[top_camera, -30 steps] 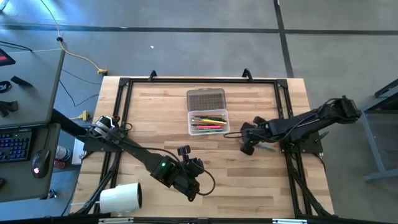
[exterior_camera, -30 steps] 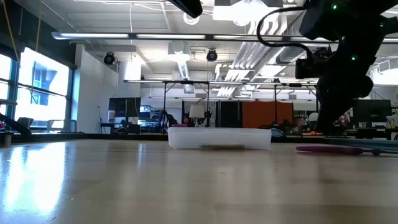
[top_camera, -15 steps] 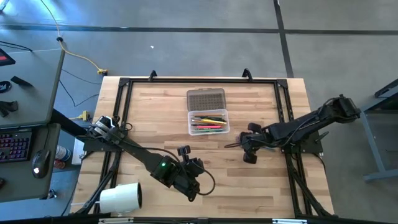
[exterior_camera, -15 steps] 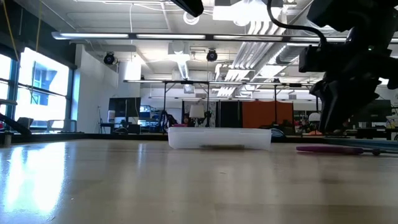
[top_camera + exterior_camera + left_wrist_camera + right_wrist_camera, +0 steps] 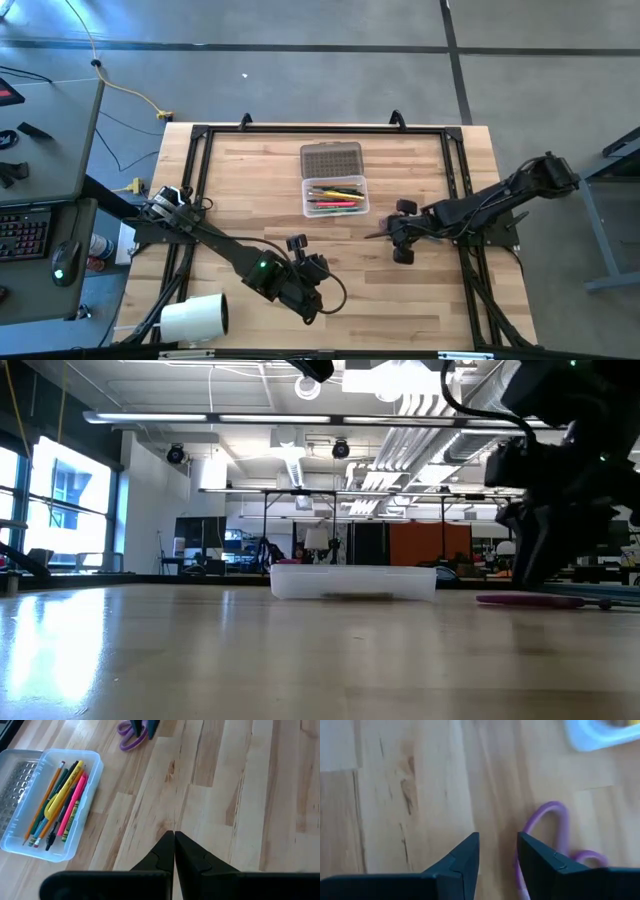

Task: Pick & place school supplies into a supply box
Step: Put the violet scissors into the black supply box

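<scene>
toward the near left of the wooden table (image 5: 250, 190) the left gripper (image 5: 174, 840) is waiting, fingers pressed together. mid-table the clear plastic supply box (image 5: 336, 198) is holding coloured pencils and pens (image 5: 60, 802). right of it, the right gripper (image 5: 497, 852) is hovering slightly parted beside the purple-handled scissors (image 5: 547, 837), which are lying on the wood.

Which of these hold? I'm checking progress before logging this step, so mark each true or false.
1. The clear plastic supply box holds pens and pencils. True.
2. The box's ribbed grey lid is closed. False: it lies open.
3. The purple-handled scissors are inside the box. False: they lie on the wooden table, by the right gripper.
4. The left gripper is shut and holds nothing. True.
5. The right gripper is open. True.
</scene>
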